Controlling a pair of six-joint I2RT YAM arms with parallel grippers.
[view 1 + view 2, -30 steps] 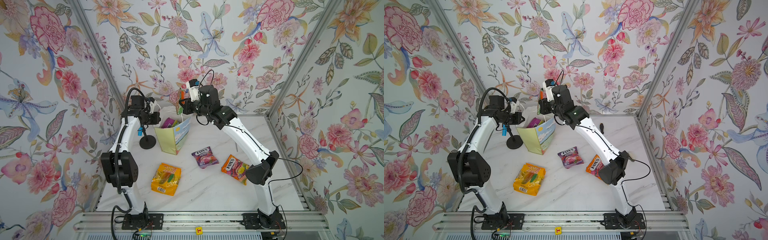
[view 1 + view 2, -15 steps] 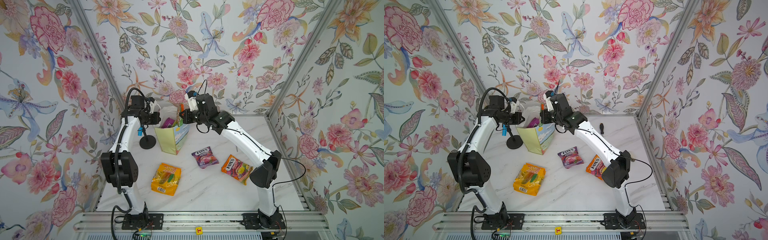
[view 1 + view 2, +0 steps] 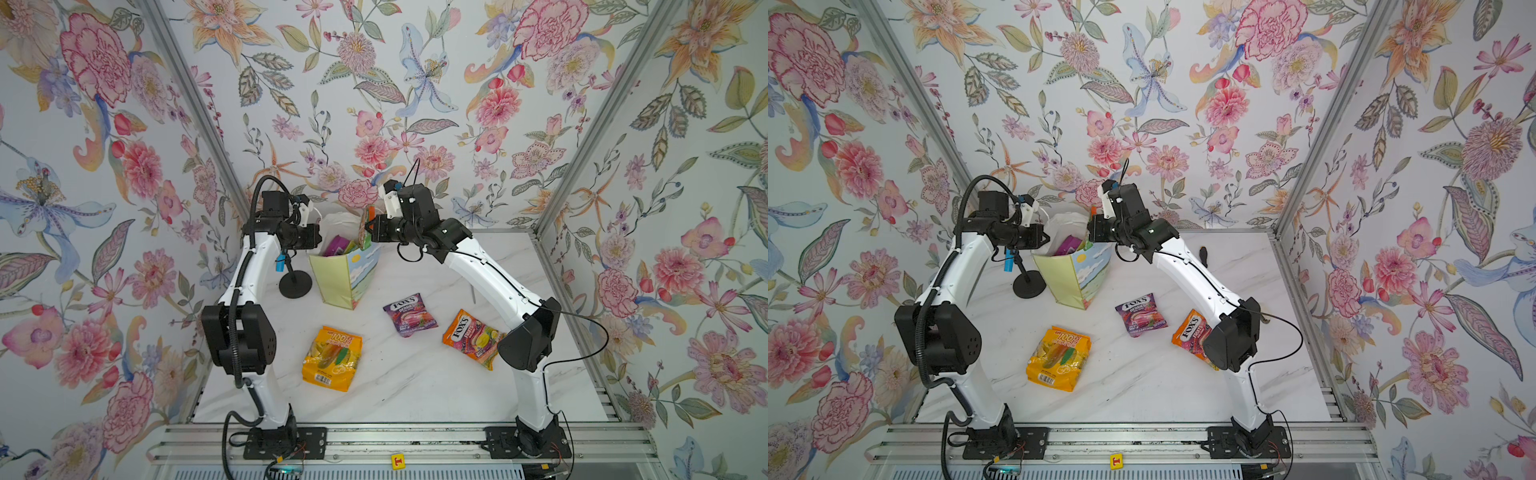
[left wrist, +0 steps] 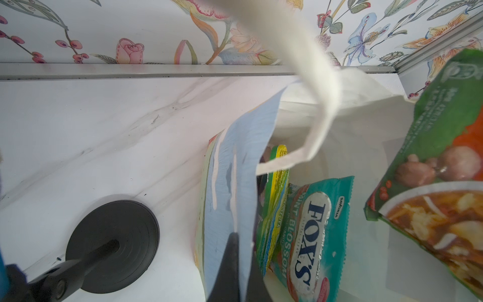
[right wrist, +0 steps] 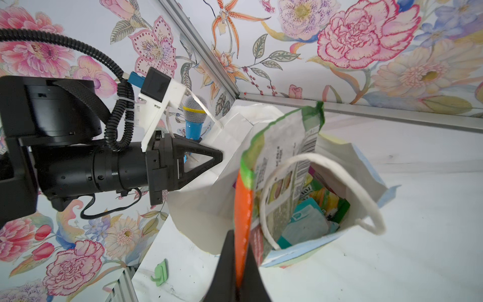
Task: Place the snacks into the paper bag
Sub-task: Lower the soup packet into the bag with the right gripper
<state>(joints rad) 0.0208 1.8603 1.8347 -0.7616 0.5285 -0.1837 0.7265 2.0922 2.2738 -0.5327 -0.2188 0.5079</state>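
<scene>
Pinching glossy green-orange packet (image 5: 282, 157) in right gripper (image 5: 239, 248) over paper bag (image 5: 209, 209), clamping its matte rim in left gripper (image 5: 220, 157); flat, crinkly yellow "100" packet (image 3: 332, 357) visible in top views only.

**Arm and gripper pose, both sides**

Left arm (image 3: 254, 270): elbow bent outward, forearm raised steeply. Left gripper (image 3: 318, 240): tilted halfway down, aimed toward the middle; fingers (image 4: 232, 261) pinched together. Right arm (image 3: 490, 278): elbow bent outward, forearm sloped up and inward. Right gripper (image 3: 369, 230): held level, aimed at the left one, tips near but apart; fingers (image 5: 226, 266) pinched together.
</scene>
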